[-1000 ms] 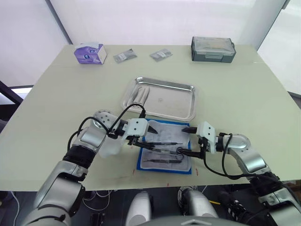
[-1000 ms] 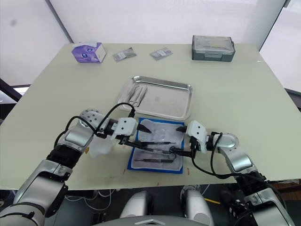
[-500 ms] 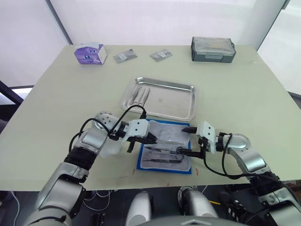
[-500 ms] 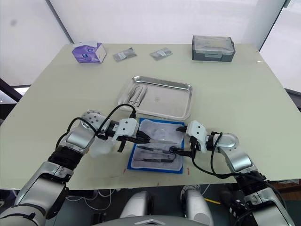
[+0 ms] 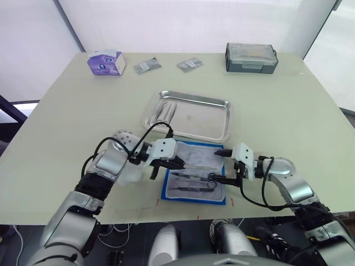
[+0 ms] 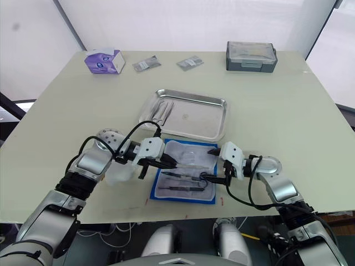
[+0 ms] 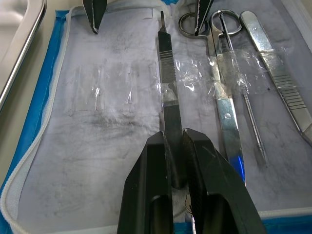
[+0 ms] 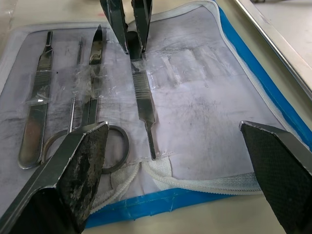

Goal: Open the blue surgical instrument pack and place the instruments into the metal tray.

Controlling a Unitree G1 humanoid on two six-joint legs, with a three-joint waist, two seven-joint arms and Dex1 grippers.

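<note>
Left eye view: the blue surgical instrument pack is laid open on the table, just on the near side of the metal tray, which already holds a couple of slim steel pieces at its left end. The left gripper is reached over the pack's left part, and the right gripper is held at the pack's right edge. Along the table's far side a purple tissue box, two small packets and a dark grey lidded box are seen.

Left wrist view: the fingers of the left gripper are pressed together on the handle end of a scalpel handle, which lies flat on the pale lining under clear film straps. Beside it lie ring-handled scissors, a thin probe and a second ribbed scalpel handle.

Right wrist view: the right gripper's fingers are spread wide and nothing is held; one is set over the scissors' rings and the other over the pack's pale lining.

The held tool is judged light, rigid, smooth and slippery, so a firm pinch on its ribbed section would serve best. The film strap may drag the soft pack along when it is lifted.
</note>
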